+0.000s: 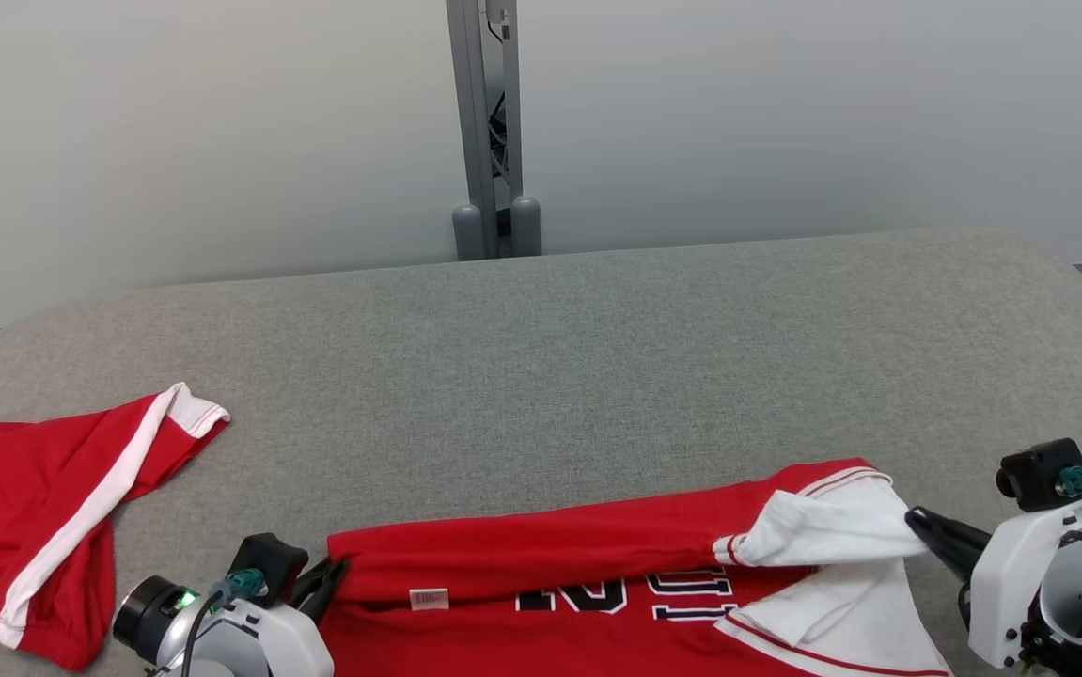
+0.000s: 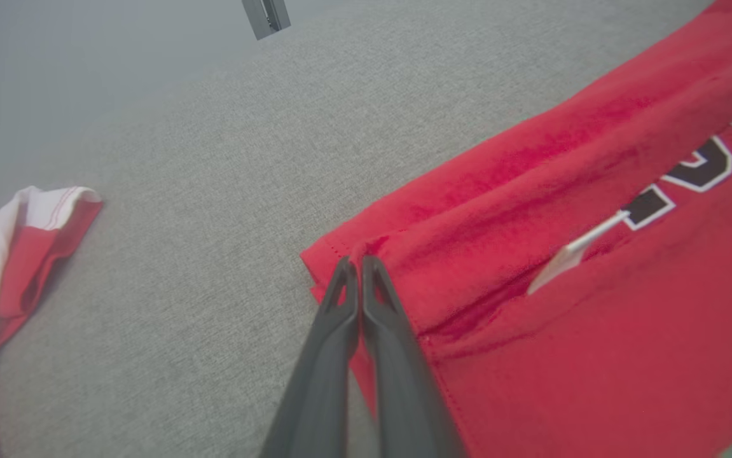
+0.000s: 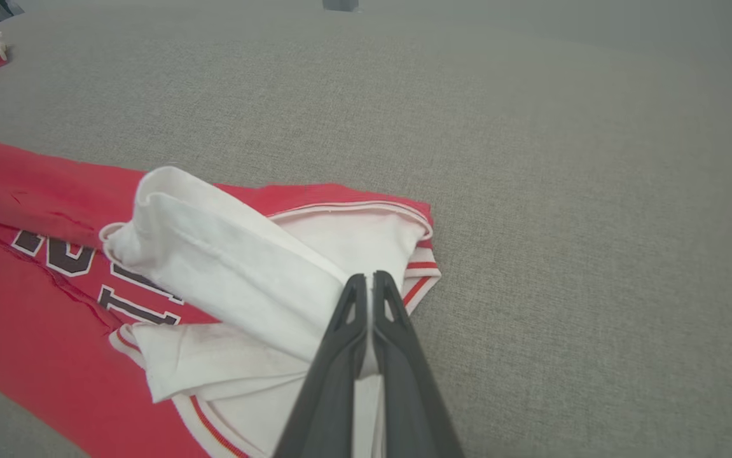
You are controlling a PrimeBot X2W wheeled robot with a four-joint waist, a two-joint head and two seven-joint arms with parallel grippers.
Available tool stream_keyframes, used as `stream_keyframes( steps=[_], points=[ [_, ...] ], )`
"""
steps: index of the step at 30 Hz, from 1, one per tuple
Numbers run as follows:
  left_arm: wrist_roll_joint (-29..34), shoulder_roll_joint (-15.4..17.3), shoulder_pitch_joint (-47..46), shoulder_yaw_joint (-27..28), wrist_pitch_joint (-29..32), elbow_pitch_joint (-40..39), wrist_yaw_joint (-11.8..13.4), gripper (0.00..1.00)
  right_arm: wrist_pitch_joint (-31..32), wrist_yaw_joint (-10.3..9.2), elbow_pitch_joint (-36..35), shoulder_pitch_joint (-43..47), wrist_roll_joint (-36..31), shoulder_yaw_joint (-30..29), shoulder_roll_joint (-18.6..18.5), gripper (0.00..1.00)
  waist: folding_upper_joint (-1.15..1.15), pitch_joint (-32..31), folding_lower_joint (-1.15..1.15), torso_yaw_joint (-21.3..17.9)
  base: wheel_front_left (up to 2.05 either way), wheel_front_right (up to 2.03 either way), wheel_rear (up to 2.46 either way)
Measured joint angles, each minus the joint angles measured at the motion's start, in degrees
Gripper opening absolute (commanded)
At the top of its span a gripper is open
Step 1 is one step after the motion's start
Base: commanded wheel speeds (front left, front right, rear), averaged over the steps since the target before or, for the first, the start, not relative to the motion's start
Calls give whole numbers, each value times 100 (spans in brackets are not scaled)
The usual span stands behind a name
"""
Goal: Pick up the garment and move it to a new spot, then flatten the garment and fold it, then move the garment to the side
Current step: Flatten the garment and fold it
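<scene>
Nearest you, at the lower left of the head view, your left gripper (image 1: 322, 581) has its two dark fingers pressed together on the hem corner of the red jersey (image 1: 550, 555) of soft knit cloth, with white sleeves and dark block lettering. The left wrist view shows that pinch (image 2: 358, 266) right at the corner of the cloth (image 2: 531, 254). At the lower right, your right gripper (image 1: 918, 519) is clamped on the white sleeve (image 1: 823, 527); in the right wrist view white fabric (image 3: 213, 254) sits between the closed fingers (image 3: 366, 283).

The jersey lies along the bottom edge of the head view, stretched between the two grips, with its far edge rolled over towards you across the lettering. I judge you are in the flatten-and-fold step, with both ends held. The next move seems to call for both arms travelling together at equal tension, so the cloth lands without the bunching now seen at the sleeve. Letting one hold go early would let that side slump.

Count: one jersey, two grippers, both gripping it. Further up at the left edge lies one other red cloth piece with a white stripe (image 1: 23, 508), well apart from the jersey. Both rest on one grey fabric-covered table (image 1: 597, 357). Beyond it, at top centre, stands one grey metal post (image 1: 484, 122) against a pale wall (image 1: 174, 122).
</scene>
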Motion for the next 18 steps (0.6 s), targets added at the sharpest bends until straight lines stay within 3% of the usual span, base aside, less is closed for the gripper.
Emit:
stream_keyframes(
  steps=[18],
  points=[
    [-93, 353, 393, -78, 289, -715, 221, 0, 1574, 0, -965, 740, 25, -692, -320, 0, 0, -73, 0, 1, 0, 0, 0]
  ],
)
